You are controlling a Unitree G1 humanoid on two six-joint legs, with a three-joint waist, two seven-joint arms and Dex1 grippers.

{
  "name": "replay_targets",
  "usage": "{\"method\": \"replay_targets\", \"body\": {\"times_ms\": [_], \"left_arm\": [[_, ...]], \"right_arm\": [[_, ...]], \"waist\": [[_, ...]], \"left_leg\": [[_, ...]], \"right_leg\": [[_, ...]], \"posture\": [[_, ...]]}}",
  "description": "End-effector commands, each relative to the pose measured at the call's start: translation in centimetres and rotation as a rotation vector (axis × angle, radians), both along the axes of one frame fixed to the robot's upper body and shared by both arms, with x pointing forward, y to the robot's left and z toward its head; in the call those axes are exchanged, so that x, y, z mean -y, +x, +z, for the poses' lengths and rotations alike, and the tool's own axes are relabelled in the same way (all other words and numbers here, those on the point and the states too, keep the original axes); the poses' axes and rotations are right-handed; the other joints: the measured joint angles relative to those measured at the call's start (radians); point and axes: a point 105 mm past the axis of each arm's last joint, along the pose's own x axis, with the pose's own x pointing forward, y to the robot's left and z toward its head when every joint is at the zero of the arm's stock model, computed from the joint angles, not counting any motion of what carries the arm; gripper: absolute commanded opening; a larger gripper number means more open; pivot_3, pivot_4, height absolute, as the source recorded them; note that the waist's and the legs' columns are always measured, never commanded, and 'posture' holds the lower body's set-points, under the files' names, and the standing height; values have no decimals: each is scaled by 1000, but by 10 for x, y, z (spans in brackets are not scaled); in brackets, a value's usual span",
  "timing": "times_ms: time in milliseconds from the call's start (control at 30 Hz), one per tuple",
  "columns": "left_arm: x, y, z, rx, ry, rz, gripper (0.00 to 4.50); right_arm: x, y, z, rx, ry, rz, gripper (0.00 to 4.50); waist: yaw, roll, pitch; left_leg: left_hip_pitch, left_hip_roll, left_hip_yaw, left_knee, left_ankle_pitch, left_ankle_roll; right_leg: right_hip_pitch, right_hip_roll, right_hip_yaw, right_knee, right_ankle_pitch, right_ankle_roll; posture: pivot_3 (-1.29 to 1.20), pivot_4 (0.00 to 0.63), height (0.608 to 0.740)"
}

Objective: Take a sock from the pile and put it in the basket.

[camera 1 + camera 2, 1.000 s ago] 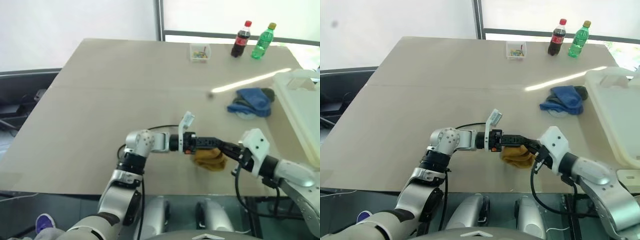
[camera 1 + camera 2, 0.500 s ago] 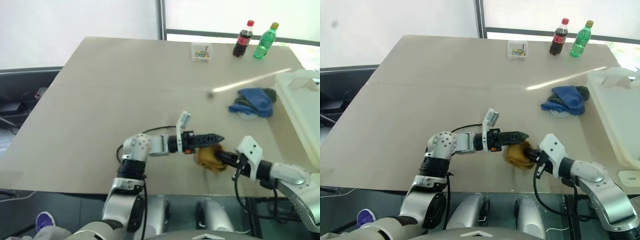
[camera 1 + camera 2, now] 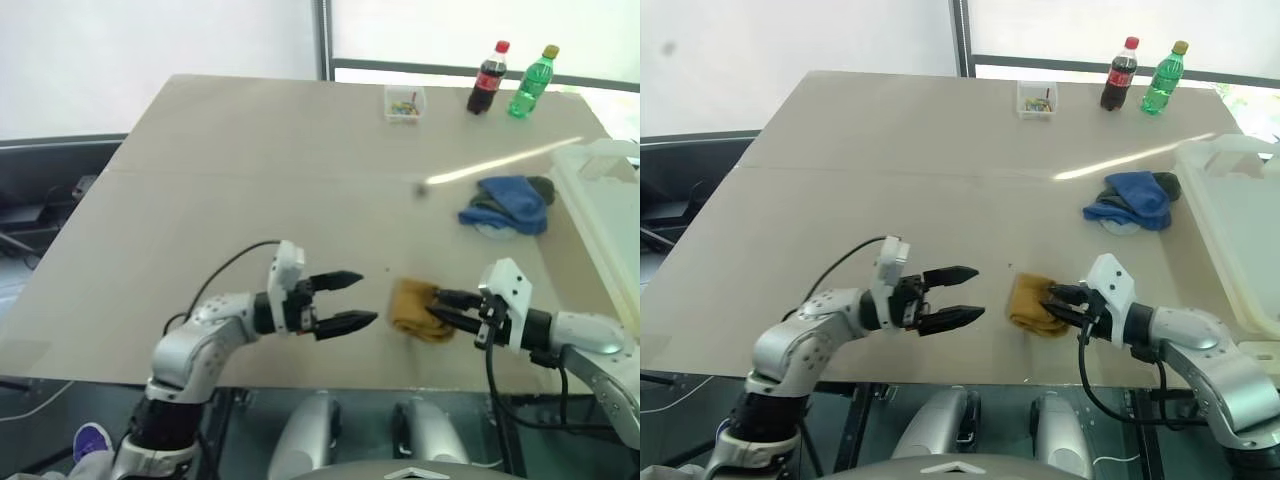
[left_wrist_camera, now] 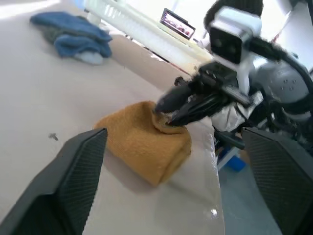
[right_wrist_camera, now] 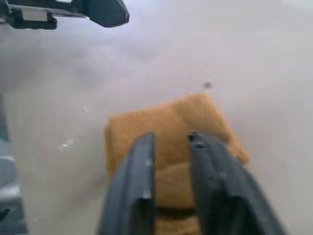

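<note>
Mustard-yellow sock lying bunched on the tabletop near the front edge, apart from the pile. Right gripper at the sock's right side, fingers slightly parted, tips pressed into or resting on the folded fabric; whether the cloth is pinched or merely touched, cannot tell. In the right wrist view, both black fingers over the yellow sock with a narrow gap between them, the sock spreading beyond the tips.

Left gripper to the sock's left, clear of it, pointing level toward it with bare tabletop between. Fingers spread wide, holding nothing. In the left wrist view, sock framed between the two broad black fingers, right gripper at its far side.

Pile farther back on the right: blue socks over bits of dark grey and white, well apart from the yellow sock and from both grippers. Basket at the right edge of the tabletop, just beside the pile, its thick white rim running toward the front.

Along the far edge, small clear box with coloured bits, then cola bottle and green bottle upright side by side.
</note>
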Motion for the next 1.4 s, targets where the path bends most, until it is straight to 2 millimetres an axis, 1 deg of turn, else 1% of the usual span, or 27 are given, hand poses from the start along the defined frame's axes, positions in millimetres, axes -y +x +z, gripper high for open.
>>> {"method": "replay_targets", "body": {"times_ms": [33,67,100,133,200,267,367,467,567,667,767,833,900,933,967,1033,1067,1100,1133,1200,1233,1267,1300,1367,1400], "left_arm": [[-13,-8,10,121,49,-11,4500],[-15,-9,10,116,52,-5,4500],[-17,-9,10,110,55,1,4500],[-18,-9,9,107,61,5,4500],[-19,-10,7,110,78,-2,4500],[-19,-10,9,112,76,-6,4500],[-17,-12,10,108,77,-21,4500],[-17,-19,6,103,91,-41,4500],[-18,-22,6,99,96,-33,4500],[-20,-22,7,97,97,-22,4500],[-20,-25,7,92,100,-21,4500],[-20,-25,7,90,101,-17,4500],[-21,-24,7,94,102,-4,4500],[-21,-24,6,96,103,1,4500],[-21,-23,5,102,105,7,4500],[-20,-21,4,120,102,22,4500],[-19,-19,5,130,96,32,4500],[-18,-16,5,143,91,39,4500],[-16,-14,7,163,87,42,4500],[-14,-10,9,188,75,44,4500],[-13,-8,10,202,72,43,4500],[-12,-7,11,218,70,42,4500],[-11,-6,12,233,65,40,4500],[-7,-3,14,258,48,41,4500],[-5,0,16,266,38,43,4500]], "right_arm": [[-2,5,25,88,21,-27,2945],[-2,6,26,86,21,-34,3211],[-3,7,24,71,23,-43,3639],[-2,10,20,66,8,-65,3925],[-2,18,7,50,-41,-104,3925],[-2,21,-4,41,-88,-120,3925],[-3,17,-21,-12,-121,-122,3925],[8,15,-44,-71,-203,-153,3925],[15,6,-61,-155,-250,-156,3925],[10,-6,-68,-212,-263,-101,3925],[6,-13,-81,-259,-304,-53,3925],[7,-12,-86,-266,-326,-52,3548],[7,-12,-91,-270,-349,-37,2978],[8,-12,-94,-266,-368,-26,2451],[9,-11,-95,-256,-385,-25,2239],[10,-7,-96,-242,-393,-34,1320],[11,-3,-95,-229,-390,-41,928],[11,1,-93,-216,-384,-52,429],[12,8,-87,-204,-358,-74,104],[9,19,-75,-174,-281,-110,69],[7,24,-66,-168,-216,-140,69],[5,29,-53,-160,-134,-165,69],[5,34,-40,-148,-58,-190,69],[9,42,-14,-122,76,-247,68],[14,45,-1,-107,136,-276,68]], "waist": [[-1,1,1],[-1,2,1],[-1,2,1],[-1,2,1],[-1,2,2],[0,2,2],[0,3,2],[-1,3,2],[-1,3,2],[3,3,2],[2,2,0],[1,2,-2],[-1,0,-5],[-1,-1,-6],[-2,-2,-8],[-2,-4,-10],[-2,-5,-11],[-2,-5,-11],[-2,-6,-11],[-3,-6,-10],[-3,-6,-10],[-3,-5,-10],[-5,-2,-8],[-3,3,-3],[-2,5,-1]], "left_leg": [[0,0,0,0,0,0],[0,0,0,0,0,0],[0,0,0,0,1,2],[0,0,0,0,1,2],[-1,0,0,0,1,2],[-1,0,0,0,1,2],[-1,-1,0,0,2,4],[-1,0,0,0,2,4],[0,0,0,0,2,4],[0,0,0,0,2,5],[0,0,-2,1,2,5],[0,0,-2,1,2,5],[1,0,-3,0,2,4],[1,0,-3,0,2,4],[1,0,-3,0,2,5],[2,0,-3,1,2,4],[3,0,-3,1,1,2],[4,0,-3,1,1,2],[6,0,-3,1,0,1],[14,2,-3,1,-1,0],[15,3,-3,0,-1,0],[16,4,-3,0,-1,0],[16,4,-3,0,-1,0],[15,4,-3,0,-1,-1],[15,4,-2,0,-1,0]], "right_leg": [[0,0,0,0,0,0],[0,0,0,0,0,0],[0,0,0,0,0,0],[0,0,0,0,0,0],[-1,0,0,0,0,0],[-1,0,0,0,0,0],[-1,0,-1,0,0,0],[-1,1,-1,0,0,0],[0,1,-1,0,0,0],[1,1,-1,0,0,0],[2,1,-4,-1,0,0],[3,1,-4,-2,0,0],[3,2,-5,-2,0,0],[3,2,-5,-2,0,0],[3,2,-5,-2,0,0],[4,1,-5,-2,0,0],[4,1,-5,-2,0,0],[6,1,-6,-2,0,0],[8,0,-6,-2,0,0],[16,-1,-8,-3,-1,1],[17,-1,-8,-3,-2,3],[17,-1,-10,-3,-3,4],[17,-1,-11,-3,-3,4],[17,-2,-12,-3,-2,4],[16,-3,-12,-3,0,1]], "posture": [[0,150,729],[0,150,729],[0,150,729],[0,150,729],[0,150,729],[0,150,729],[0,150,729],[0,150,729],[0,150,729],[0,150,729],[0,150,729],[0,150,729],[0,150,729],[0,150,729],[0,150,729],[0,150,729],[0,150,729],[0,150,729],[0,150,729],[0,150,729],[0,150,729],[0,150,729],[0,150,729],[0,150,729],[0,150,729]]}}
